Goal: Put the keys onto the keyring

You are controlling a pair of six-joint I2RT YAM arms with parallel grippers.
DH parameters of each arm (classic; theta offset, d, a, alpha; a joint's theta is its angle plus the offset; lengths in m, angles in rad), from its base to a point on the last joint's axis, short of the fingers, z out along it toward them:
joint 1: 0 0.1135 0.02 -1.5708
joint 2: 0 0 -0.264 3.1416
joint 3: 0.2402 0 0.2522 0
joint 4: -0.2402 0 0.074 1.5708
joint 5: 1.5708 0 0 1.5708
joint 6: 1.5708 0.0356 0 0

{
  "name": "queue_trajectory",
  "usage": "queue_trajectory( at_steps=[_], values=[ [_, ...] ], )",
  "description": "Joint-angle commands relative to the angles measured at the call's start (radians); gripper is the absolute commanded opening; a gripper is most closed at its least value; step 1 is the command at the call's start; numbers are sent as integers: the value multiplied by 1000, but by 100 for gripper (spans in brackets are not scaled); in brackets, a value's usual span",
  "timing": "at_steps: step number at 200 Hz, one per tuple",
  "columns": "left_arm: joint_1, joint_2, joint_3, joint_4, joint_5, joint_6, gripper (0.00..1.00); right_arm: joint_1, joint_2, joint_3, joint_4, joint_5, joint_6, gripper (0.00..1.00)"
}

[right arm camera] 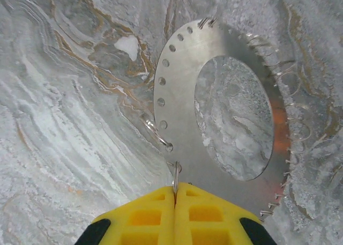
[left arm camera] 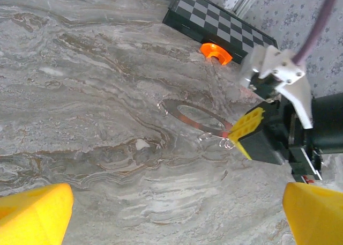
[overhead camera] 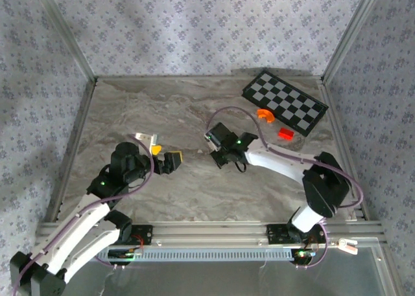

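The marbled bench (overhead camera: 130, 114) is seen from above, with a chessboard (overhead camera: 285, 102) lying at its far right corner. The left gripper (overhead camera: 166, 155) is held high over the bench, left of centre. Its yellow fingers are spread wide and nothing lies between them.

Near the middle of the bench, the right gripper (right arm camera: 175, 192) is pressed together on a thin wire keyring (right arm camera: 175, 172). The keyring is seen edge-on, and only its top is left showing above the pads. That this loop is the keyring is a judgement from its size and place.

Just beyond it, a flat metal disc (right arm camera: 178, 95) with a large round opening hangs from the right gripper, clear of the bench. Small holes are punched along its rim, and fine wire loops (right arm camera: 155, 131) are hooked along its edge. The keyring is linked to the disc.

The disc is judged to be light, thin and stiff. Its smooth face would probably slide on the polished bench, and it offers no edge that can be taken easily.

The keyring is judged to be very light, springy and slippery, and likely to swivel or slip out between flat pads. It is best held across the wire, close to the fingertips, with most of the loop left free so that a key can be threaded on.
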Motion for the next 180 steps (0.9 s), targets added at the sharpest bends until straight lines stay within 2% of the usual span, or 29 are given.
queue_trajectory(
  at_steps=[1,51,106,180],
  values=[
    [-5,-27,36,-23,25,-10,100,8,-66,-48,54,-21,-35,0],
    [-5,-58,44,-52,35,7,98,15,-206,-150,152,-63,-78,0],
    [-8,-58,39,-10,98,22,98,9,-358,-262,282,-193,-125,0],
    [-48,-63,22,84,162,23,94,-9,-458,-336,387,-355,-152,0]
  ],
)
